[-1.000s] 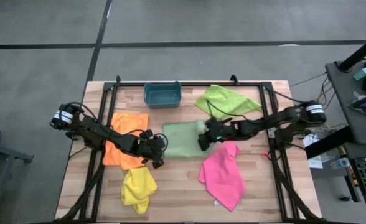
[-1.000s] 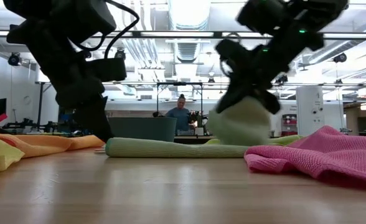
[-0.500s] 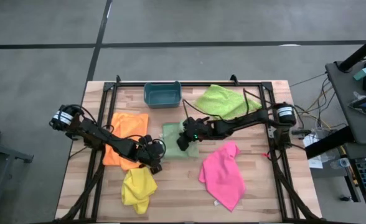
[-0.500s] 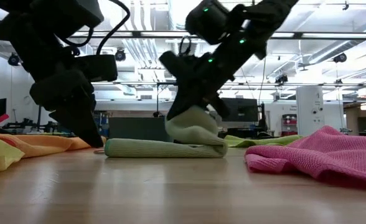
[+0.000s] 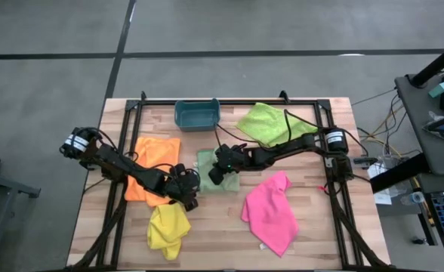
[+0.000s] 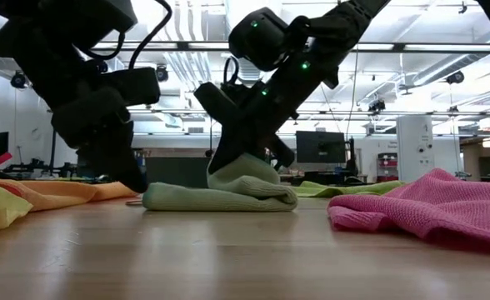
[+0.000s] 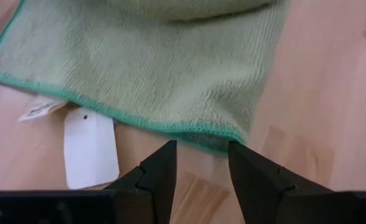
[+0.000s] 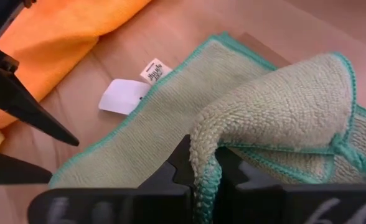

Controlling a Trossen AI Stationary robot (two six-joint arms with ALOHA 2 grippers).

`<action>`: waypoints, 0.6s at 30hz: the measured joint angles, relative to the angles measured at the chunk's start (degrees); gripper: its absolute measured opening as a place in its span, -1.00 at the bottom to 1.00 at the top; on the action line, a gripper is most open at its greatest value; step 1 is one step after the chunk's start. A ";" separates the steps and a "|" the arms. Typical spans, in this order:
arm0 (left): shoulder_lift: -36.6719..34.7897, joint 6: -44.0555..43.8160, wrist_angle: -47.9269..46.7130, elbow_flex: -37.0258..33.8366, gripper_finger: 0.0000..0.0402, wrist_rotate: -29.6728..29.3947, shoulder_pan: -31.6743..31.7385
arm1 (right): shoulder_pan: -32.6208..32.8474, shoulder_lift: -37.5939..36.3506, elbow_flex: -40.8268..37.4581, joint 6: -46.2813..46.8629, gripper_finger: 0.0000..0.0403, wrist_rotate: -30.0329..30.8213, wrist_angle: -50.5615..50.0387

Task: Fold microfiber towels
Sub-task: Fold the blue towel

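The pale green towel lies at the middle of the table, between the orange towel and the pink towel, with one edge lifted and carried over onto itself. The right gripper is clamped on that raised edge, while the left gripper, fingers parted and holding nothing, hovers just off the towel's near corner beside its white tag. This looks like the fold-over step; next, the raised edge should be laid flush on the far edge and let go.
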 joint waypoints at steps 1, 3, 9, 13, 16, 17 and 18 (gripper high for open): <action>0.00 -0.01 1.03 -0.32 -0.36 -0.08 0.00 | 0.00 -0.01 0.00 -0.31 -0.94 0.00 -0.02; 0.00 -0.02 2.92 -1.02 -0.36 -0.11 0.00 | 0.00 -0.09 0.00 -0.68 -0.94 0.00 -0.01; 0.00 0.00 5.10 -1.71 -0.36 -0.11 0.00 | 0.00 -0.11 0.02 -1.82 -0.94 -1.59 -0.01; 0.00 0.00 5.18 -1.71 -0.36 -0.11 0.00 | 0.00 0.19 0.00 -4.01 -0.94 -2.47 0.12; 0.00 0.00 5.20 -1.71 -0.36 -0.11 0.02 | 0.00 0.76 0.21 -2.77 -0.94 -2.43 -0.03; 0.00 0.00 5.20 -1.71 -0.36 -0.11 0.02 | 0.00 0.99 0.37 -1.77 -0.94 -2.54 -0.03; 0.00 0.00 5.18 -1.71 -0.36 -0.11 0.02 | 0.00 1.13 0.37 -0.71 -0.93 -2.72 -0.27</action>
